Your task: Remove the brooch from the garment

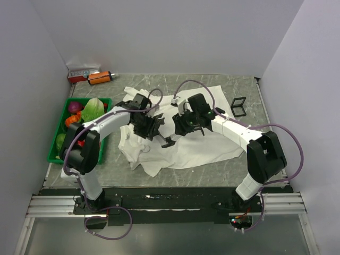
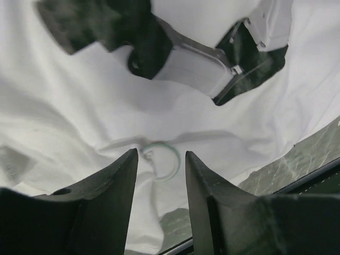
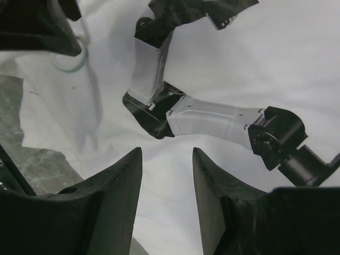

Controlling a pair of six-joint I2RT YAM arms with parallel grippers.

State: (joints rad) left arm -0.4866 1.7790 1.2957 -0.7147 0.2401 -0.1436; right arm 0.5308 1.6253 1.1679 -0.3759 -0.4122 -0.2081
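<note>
Left gripper (image 2: 160,155), jaws half parted, frames the ring-shaped brooch (image 2: 177,162) on the white garment (image 2: 79,117), lower centre. Right gripper (image 3: 167,154) gapes empty.

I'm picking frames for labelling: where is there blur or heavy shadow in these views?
Top view: even light, soft shadows, everything sharp. Left wrist view: the thin pale ring on the white cloth garment reads blurred; the black block at top left is smeared. Right wrist view: the dark mass over that ring, top left, is blurred.
</note>
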